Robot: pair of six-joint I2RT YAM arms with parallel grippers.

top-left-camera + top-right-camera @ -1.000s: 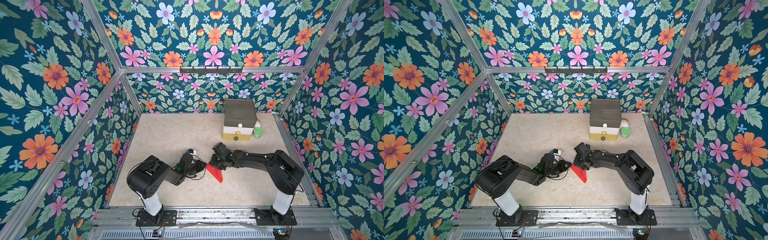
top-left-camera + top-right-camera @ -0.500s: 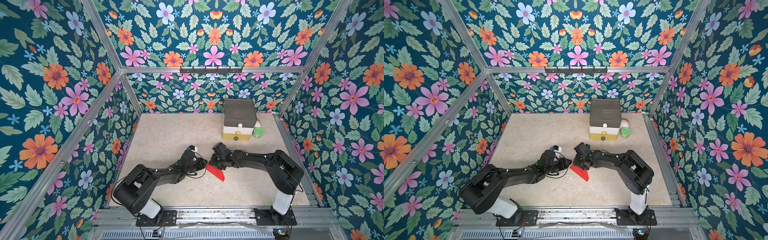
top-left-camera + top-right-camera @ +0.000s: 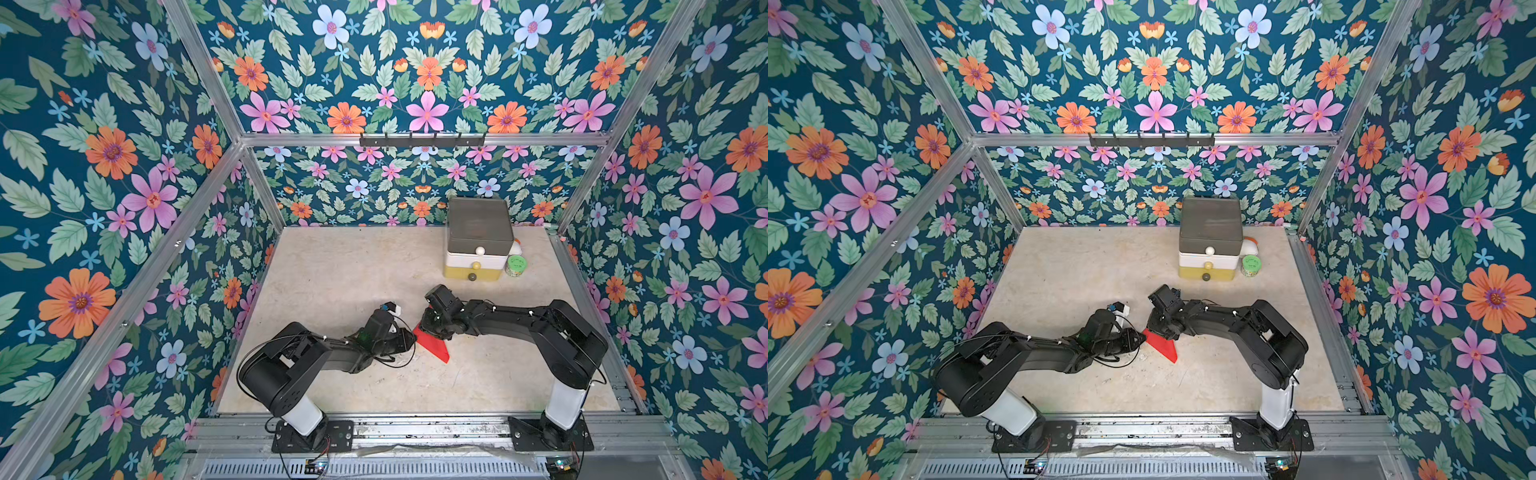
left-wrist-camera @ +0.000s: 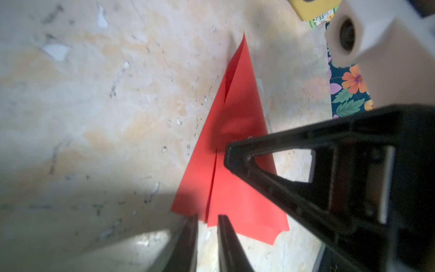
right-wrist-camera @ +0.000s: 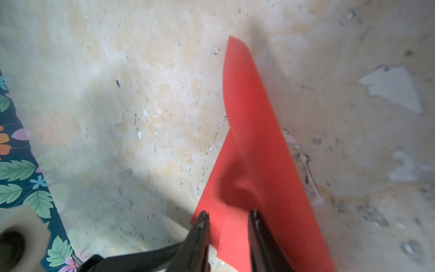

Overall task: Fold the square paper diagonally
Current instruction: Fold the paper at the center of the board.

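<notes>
The square paper (image 3: 433, 345) (image 3: 1163, 345) is bright red and lies doubled into a triangle on the tabletop, between both arms. In the right wrist view the paper (image 5: 254, 141) has its upper layer bowed up off the lower one. My right gripper (image 5: 228, 215) (image 3: 428, 329) is open, its two fingertips set down on the paper near one end. My left gripper (image 4: 207, 217) (image 3: 410, 337) sits low at the triangle's left corner. A narrow gap shows between its jaws. The paper (image 4: 235, 188) reaches just to its tips and is not clamped.
A stack of small drawers (image 3: 478, 243) with round knobs stands at the back right. A green-lidded jar (image 3: 516, 264) sits beside it. Flowered walls (image 3: 124, 249) close the table in on three sides. The tabletop (image 3: 332, 270) is worn and scratched.
My left arm's elbow stretched low, then drew back up, while its gripper stayed at the paper's left corner. The right jaws narrowed slightly. The paper has barely shifted.
</notes>
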